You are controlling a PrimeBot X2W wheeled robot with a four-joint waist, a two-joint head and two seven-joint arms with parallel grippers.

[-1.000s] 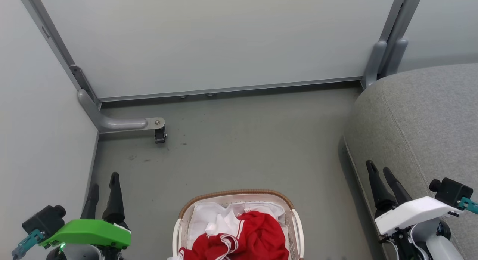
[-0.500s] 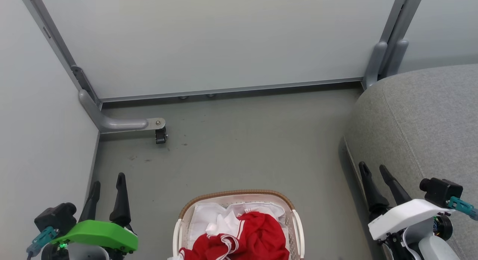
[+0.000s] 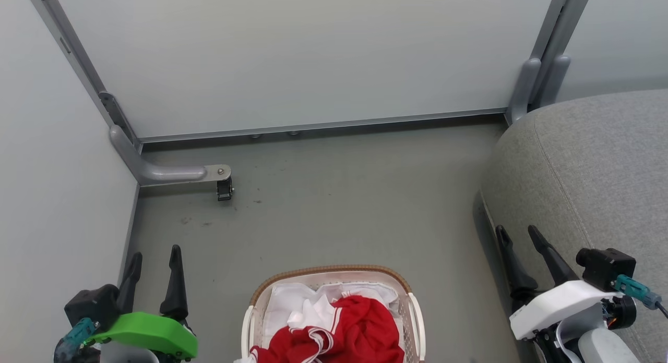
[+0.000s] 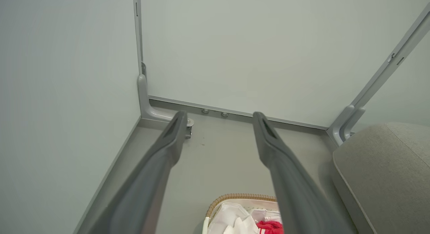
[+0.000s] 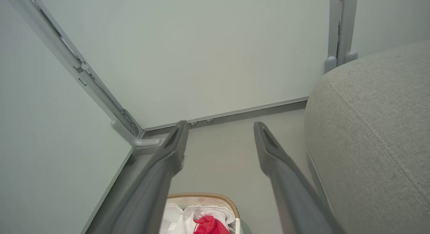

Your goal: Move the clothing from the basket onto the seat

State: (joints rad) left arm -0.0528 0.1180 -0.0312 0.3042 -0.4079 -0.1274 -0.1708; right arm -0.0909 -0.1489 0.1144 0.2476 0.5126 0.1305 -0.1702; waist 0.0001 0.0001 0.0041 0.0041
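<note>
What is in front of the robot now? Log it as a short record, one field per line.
basket: on the floor, bottom centre of the head view, between the two arms
clothing: red with white trim, heaped inside the basket
seat: grey cushion to the robot's right, no clothing on the part in view
left gripper: open, holding nothing, left of the basket
right gripper: open, holding nothing, at the seat's near edge
task state: no garment picked up yet
</note>
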